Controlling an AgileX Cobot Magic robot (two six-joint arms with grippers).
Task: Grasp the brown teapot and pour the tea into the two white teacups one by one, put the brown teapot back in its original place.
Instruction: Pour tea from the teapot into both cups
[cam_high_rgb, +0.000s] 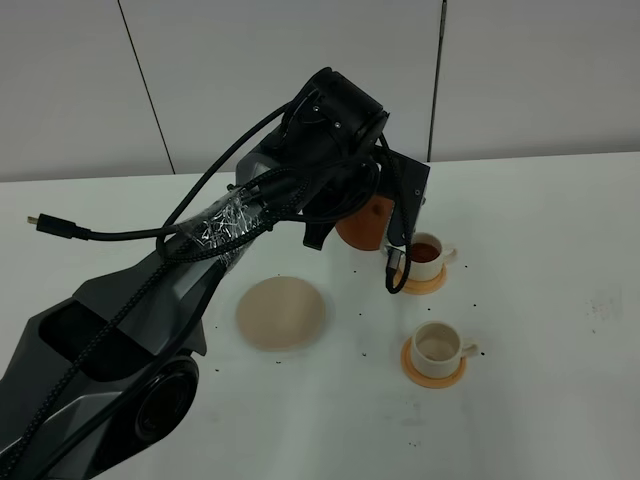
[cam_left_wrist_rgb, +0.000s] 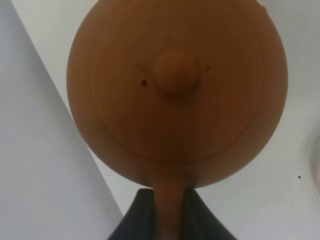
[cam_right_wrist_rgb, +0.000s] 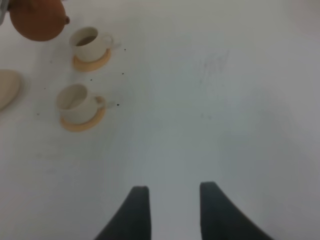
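The brown teapot (cam_high_rgb: 362, 228) hangs over the table just left of the far white teacup (cam_high_rgb: 430, 256), mostly hidden behind my left arm (cam_high_rgb: 330, 130). In the left wrist view the teapot (cam_left_wrist_rgb: 175, 90) fills the picture, lid knob facing the camera. My left gripper (cam_left_wrist_rgb: 169, 217) is shut on its handle. The far cup holds dark tea (cam_high_rgb: 426, 250). The near teacup (cam_high_rgb: 438, 345) looks pale inside. The beige trivet (cam_high_rgb: 281, 312) lies bare. My right gripper (cam_right_wrist_rgb: 172, 200) is open over bare table, away from the cups (cam_right_wrist_rgb: 87, 42) (cam_right_wrist_rgb: 75, 102).
Each cup stands on a small orange coaster (cam_high_rgb: 433, 372) (cam_high_rgb: 424, 285). Small dark specks dot the white table (cam_high_rgb: 560, 330) around the cups. A loose cable end (cam_high_rgb: 45, 222) sticks out from my left arm at the left.
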